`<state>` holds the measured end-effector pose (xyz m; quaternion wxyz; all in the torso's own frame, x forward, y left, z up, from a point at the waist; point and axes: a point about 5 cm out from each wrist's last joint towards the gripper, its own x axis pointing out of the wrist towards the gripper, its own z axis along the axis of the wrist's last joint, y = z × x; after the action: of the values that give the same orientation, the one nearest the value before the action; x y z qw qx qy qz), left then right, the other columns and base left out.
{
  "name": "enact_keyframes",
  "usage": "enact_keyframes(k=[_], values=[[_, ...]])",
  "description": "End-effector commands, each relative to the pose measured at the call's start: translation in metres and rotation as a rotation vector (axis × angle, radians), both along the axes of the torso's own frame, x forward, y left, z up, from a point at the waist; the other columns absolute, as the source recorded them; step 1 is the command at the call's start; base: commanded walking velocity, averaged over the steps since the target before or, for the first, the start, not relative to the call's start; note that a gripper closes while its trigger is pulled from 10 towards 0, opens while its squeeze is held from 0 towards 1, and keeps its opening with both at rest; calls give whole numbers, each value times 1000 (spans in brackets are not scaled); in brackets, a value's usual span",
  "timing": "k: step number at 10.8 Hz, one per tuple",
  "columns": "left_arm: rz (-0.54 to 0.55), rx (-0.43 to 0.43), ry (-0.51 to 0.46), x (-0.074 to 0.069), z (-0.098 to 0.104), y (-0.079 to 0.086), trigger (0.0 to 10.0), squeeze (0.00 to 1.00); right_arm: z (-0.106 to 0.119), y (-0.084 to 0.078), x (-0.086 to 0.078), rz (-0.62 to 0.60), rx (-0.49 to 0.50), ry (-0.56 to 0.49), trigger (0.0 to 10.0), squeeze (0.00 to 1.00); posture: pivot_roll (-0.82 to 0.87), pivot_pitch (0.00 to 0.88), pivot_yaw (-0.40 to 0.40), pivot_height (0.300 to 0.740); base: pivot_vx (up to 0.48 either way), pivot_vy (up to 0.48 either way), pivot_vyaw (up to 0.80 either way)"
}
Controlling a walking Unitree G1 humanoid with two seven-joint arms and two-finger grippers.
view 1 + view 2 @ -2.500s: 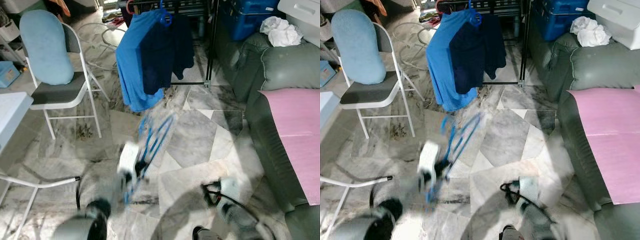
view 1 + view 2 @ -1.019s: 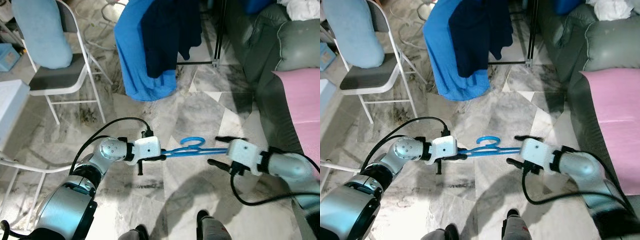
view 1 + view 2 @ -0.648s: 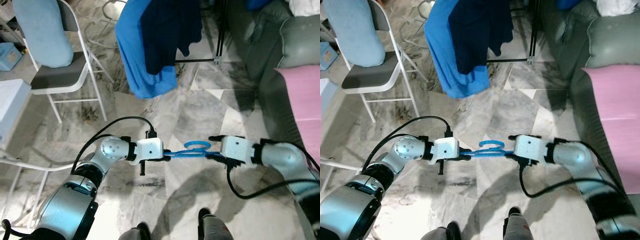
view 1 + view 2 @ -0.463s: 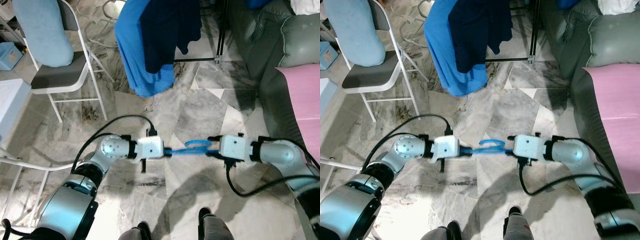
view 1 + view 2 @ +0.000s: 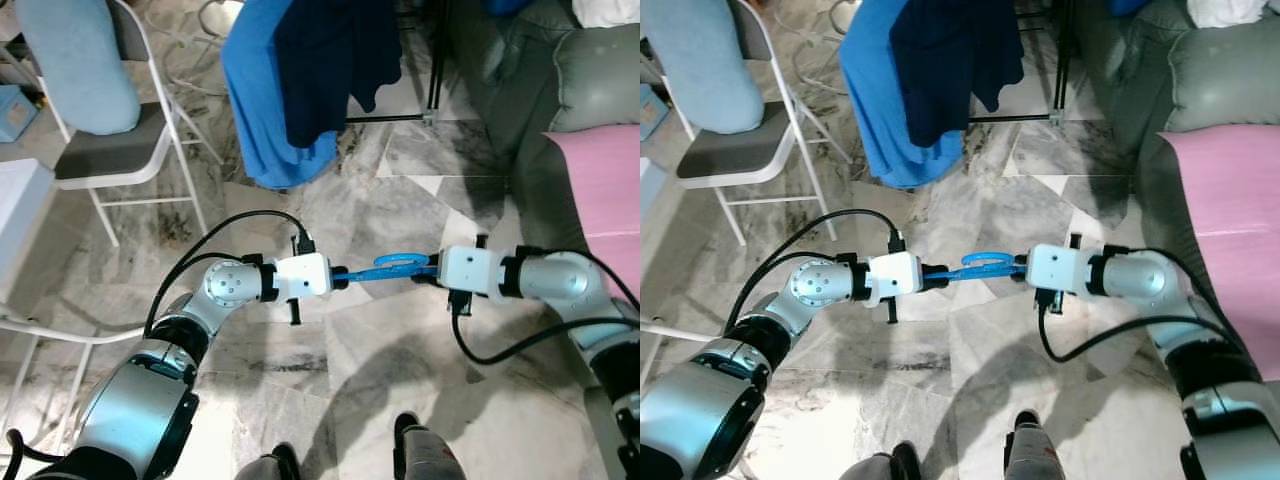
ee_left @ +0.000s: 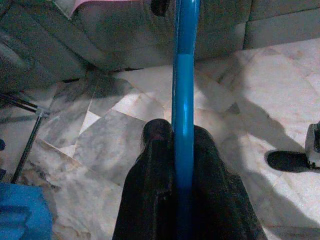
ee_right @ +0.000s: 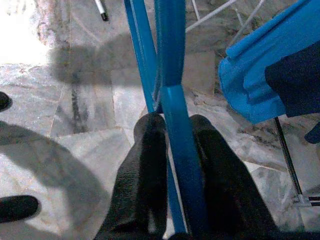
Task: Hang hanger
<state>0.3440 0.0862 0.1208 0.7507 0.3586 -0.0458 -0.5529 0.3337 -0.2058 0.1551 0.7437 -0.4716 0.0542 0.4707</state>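
The thin blue plastic hanger [image 5: 388,268] is held level at frame centre, now pinched at both ends by the left tool [image 5: 341,279] and the right tool [image 5: 428,273]; hanging is judged still ahead.

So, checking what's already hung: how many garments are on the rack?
2: a bright blue shirt and a dark navy garment overlapping its front, beyond the held hanger. Others may be hidden.

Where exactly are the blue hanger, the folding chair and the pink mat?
blue hanger [image 5: 385,268]: left eye view, on its bar between the two arms.
folding chair [image 5: 100,162]: left eye view, on the grey seat.
pink mat [image 5: 1230,230]: right eye view, on its flat middle.
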Motion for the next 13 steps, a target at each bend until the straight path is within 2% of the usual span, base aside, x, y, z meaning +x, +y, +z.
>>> enact_keyframes(k=[1, 4, 6, 7, 8, 9, 10, 11, 13], values=[[23, -5, -26, 4, 6, 6, 10000, 0, -5, 0, -2, 30, -28, 32, 0, 0, -229, 243, 154, 740, 0, 0, 0], [42, 18, -37, 5, 4, 11, 10000, 0, -5, -12, -6, 29, -54, 66, 0, 0, -231, 244, 149, 740, 0, 0, 0], [63, 39, -68, 6, 4, 12, 10000, 0, -8, -14, -8, 32, -53, 80, 0, 0, -236, 246, 151, 740, 0, 0, 0], [98, 43, -99, 9, 5, 13, 10000, 0, -8, -13, -8, 34, -44, 84, 0, 0, -238, 241, 157, 740, 0, 0, 0], [182, 17, -134, 15, 9, 17, 10000, 0, -9, -8, -7, 32, -19, 78, 0, 0, -229, 242, 172, 740, 0, 0, 0], [214, -11, -126, 16, 10, 18, 10000, 0, -10, -5, -7, 23, 22, 74, 0, 0, -227, 243, 174, 740, 0, 0, 0], [297, -134, -67, 19, 11, 18, 10000, 278, -19, -2, -12, -14, 104, 72, 0, 0, -226, 248, 150, 740, 0, 0, 0], [362, -206, -38, 14, -1, 17, 10000, 1000, -33, 5, -17, -59, 173, 73, 0, 0, -222, 250, 136, 740, 0, 0, 0], [391, -239, -1, 5, -17, 15, 10000, 1000, -49, 15, -25, -110, 246, 83, 0, 0, -228, 244, 114, 740, 0, 0, 0]])
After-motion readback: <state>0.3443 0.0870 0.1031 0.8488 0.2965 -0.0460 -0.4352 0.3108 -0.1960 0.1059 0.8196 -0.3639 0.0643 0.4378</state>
